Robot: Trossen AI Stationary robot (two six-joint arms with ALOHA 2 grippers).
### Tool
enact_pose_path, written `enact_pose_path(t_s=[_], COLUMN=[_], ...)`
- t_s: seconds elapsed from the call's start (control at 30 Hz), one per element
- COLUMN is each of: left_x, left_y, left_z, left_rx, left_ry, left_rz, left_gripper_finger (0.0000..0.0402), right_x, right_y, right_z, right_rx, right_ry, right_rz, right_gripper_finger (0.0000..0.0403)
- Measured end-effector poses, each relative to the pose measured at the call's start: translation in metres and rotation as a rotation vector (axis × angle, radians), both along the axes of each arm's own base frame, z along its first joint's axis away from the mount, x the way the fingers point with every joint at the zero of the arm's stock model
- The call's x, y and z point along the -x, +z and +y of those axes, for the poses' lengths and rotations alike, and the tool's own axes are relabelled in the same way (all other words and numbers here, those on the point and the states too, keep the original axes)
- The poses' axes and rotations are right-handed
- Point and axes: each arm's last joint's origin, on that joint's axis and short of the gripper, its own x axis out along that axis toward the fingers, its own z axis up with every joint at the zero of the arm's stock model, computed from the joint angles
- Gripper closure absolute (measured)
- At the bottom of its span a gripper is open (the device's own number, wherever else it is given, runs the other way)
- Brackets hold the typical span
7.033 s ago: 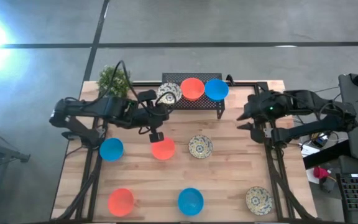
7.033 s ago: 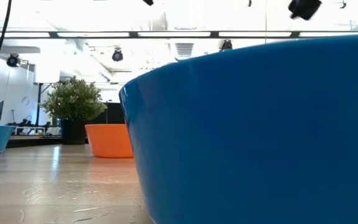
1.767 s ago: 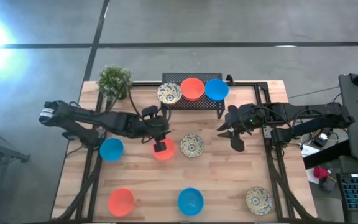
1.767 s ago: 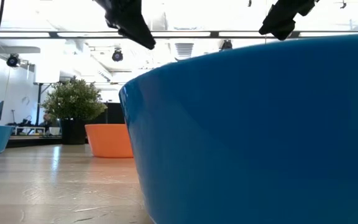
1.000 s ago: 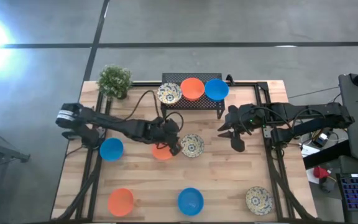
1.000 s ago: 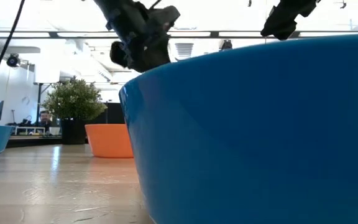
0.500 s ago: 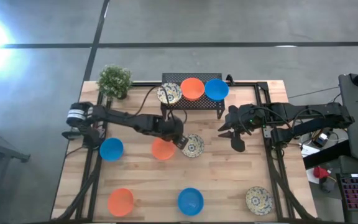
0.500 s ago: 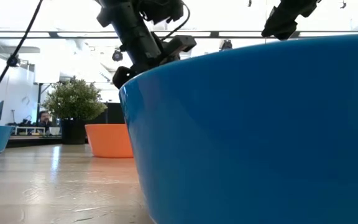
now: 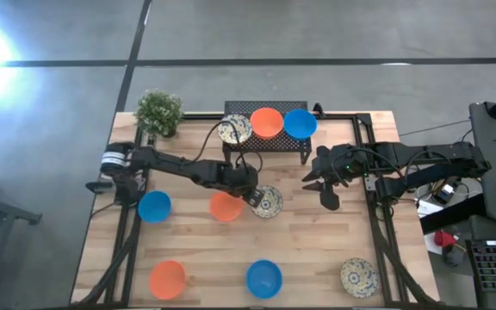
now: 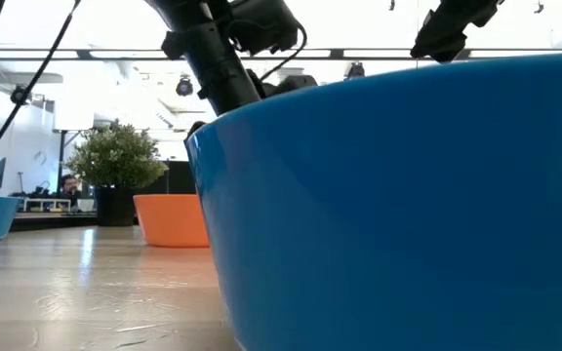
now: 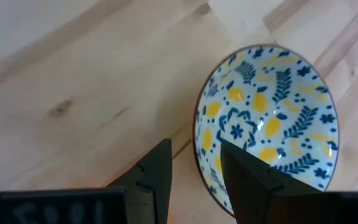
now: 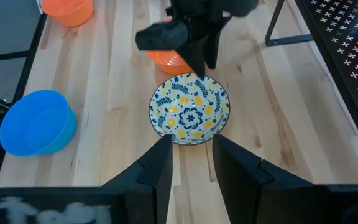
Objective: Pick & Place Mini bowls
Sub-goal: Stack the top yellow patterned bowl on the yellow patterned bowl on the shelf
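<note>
1. Dark left arm reaches from the table's (image 9: 317, 258) left edge across to mid-table; left gripper (image 9: 255, 196) sits low at the near-left rim of the patterned bowl (image 9: 268, 201).
2. Left wrist view: left gripper's (image 11: 194, 171) fingers parted, one finger (image 11: 157, 168) outside the patterned bowl's (image 11: 272, 124) rim, the other (image 11: 247, 174) over its inside. Rim lies between them; contact can't be confirmed, not clenched.
3. Right arm extends from the table's right edge; right gripper (image 9: 329, 196) hangs to the right of the patterned bowl, apart from it, fingers parted, holding nothing.
4. Right wrist view: patterned bowl (image 12: 190, 117) lies ahead of right gripper (image 12: 191, 158), w/ left gripper (image 12: 194, 59) at its far rim.
5. Patterned bowl: round, shallow, glossy; cream w/ dark blue leaves and yellow spots. Table: pale wood planks.
6. Orange bowl (image 9: 226, 206) lies just left of the patterned bowl; blue bowl (image 9: 155, 206) farther left.
7. Black mesh rack (image 9: 265, 138) behind the patterned bowl carries a second patterned bowl (image 9: 234, 130), an orange one (image 9: 267, 122) and a blue one (image 9: 300, 124).
8. Nearer the table front than the patterned bowl: orange bowl (image 9: 168, 279), blue bowl (image 9: 263, 278), third patterned bowl (image 9: 359, 277).
9. Potted plant (image 9: 159, 112) at back left.
</note>
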Motion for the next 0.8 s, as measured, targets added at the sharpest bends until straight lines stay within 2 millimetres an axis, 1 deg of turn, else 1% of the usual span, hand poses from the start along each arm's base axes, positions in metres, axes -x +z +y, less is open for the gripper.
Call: enact_pose_path(t_s=[0.1,0.4,0.63,0.8], left_x=[-0.001,-0.003,-0.010,-0.011], left_y=[-0.003,-0.005,-0.020,-0.024], left_z=[0.000,0.001,0.001,0.002], left_rx=[-0.005,-0.009,-0.012,-0.013], left_ry=[-0.013,-0.014,-0.018,-0.019], left_rz=[0.012,0.001,0.010,0.020], left_gripper_finger=[0.0273,0.0273,0.0273,0.0273], right_x=[0.000,0.000,0.000,0.000], right_y=[0.000,0.000,0.000,0.000], right_z=[0.000,0.000,0.000,0.000], right_rx=[0.000,0.000,0.001,0.001], right_ry=[0.000,0.000,-0.001,-0.001], right_rz=[0.000,0.000,0.000,0.000], right_gripper_finger=[0.0291,0.0291,0.0291,0.0291])
